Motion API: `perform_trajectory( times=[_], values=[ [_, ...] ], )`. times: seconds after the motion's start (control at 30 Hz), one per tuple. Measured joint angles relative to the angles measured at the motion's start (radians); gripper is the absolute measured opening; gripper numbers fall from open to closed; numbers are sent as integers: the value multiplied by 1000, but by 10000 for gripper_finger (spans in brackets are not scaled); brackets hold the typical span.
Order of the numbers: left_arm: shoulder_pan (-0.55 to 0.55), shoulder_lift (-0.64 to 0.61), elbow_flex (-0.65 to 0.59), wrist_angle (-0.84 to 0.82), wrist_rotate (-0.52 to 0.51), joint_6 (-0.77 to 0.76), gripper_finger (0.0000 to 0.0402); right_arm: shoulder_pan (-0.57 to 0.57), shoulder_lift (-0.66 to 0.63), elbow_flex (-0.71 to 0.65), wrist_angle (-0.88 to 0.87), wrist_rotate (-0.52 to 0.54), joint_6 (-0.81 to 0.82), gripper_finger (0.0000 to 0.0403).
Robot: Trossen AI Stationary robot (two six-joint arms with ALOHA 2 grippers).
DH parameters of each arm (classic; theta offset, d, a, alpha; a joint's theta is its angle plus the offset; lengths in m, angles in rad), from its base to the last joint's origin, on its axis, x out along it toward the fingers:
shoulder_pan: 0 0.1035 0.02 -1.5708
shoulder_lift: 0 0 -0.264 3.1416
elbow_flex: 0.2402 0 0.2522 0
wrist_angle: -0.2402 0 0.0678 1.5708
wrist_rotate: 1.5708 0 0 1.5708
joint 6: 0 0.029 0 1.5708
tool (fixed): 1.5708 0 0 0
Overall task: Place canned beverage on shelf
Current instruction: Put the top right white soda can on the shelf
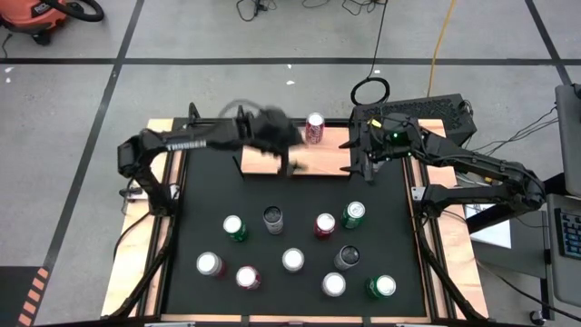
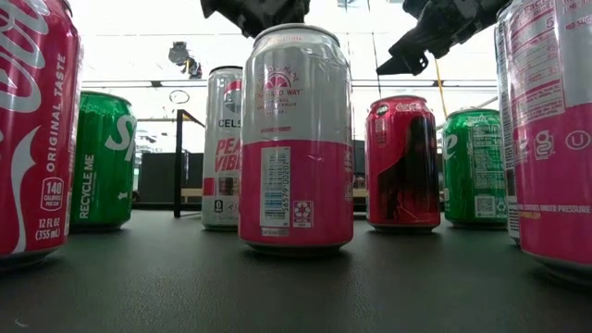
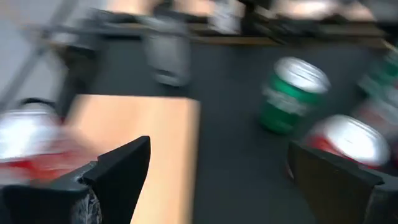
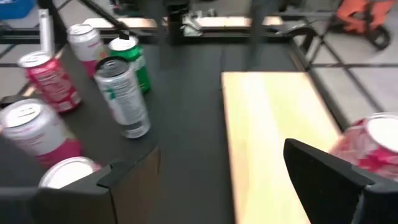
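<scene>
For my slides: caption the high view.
One red can stands on the shelf; both open grippers hover there.

- Even overhead light fell on the table; shadows on the black mat (image 1: 300, 241) were faint.
- In the low view, the bright room behind washed out, and glare streaked the pink-and-silver can (image 2: 296, 139).
- The left wrist view was heavily motion-blurred; the green can (image 3: 289, 93) smeared.
- The right wrist view was mildly soft.
</scene>
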Motion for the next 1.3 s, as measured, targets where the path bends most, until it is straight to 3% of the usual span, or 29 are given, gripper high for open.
perform_trajectory(
  times=[0.17, 0.3, 0.5, 0.73, 0.87, 1.17, 1.3],
  values=[
    [-204, 2, -73, 25, -153, -26, 374, 107, 1, 0, -14, 12, 88, 318],
    [-337, 2, -107, 75, -317, -53, 374, 232, 1, 0, -80, 144, 136, 318],
    [-461, 1, -106, 85, -377, -78, 374, 421, 1, 7, -182, 326, 295, 318],
    [-523, 2, -106, 110, -438, -79, 374, 626, 37, 129, -461, 517, 444, 318],
    [-530, 1, -130, 126, -465, -72, 374, 686, 77, 185, -600, 550, 513, 318],
    [-520, -3, -182, 122, -467, -53, 374, 724, 166, 192, -620, 556, 502, 318],
    [-521, -45, -182, 119, -467, -46, 374, 724, 189, 192, -576, 611, 471, 318]
  ],
)
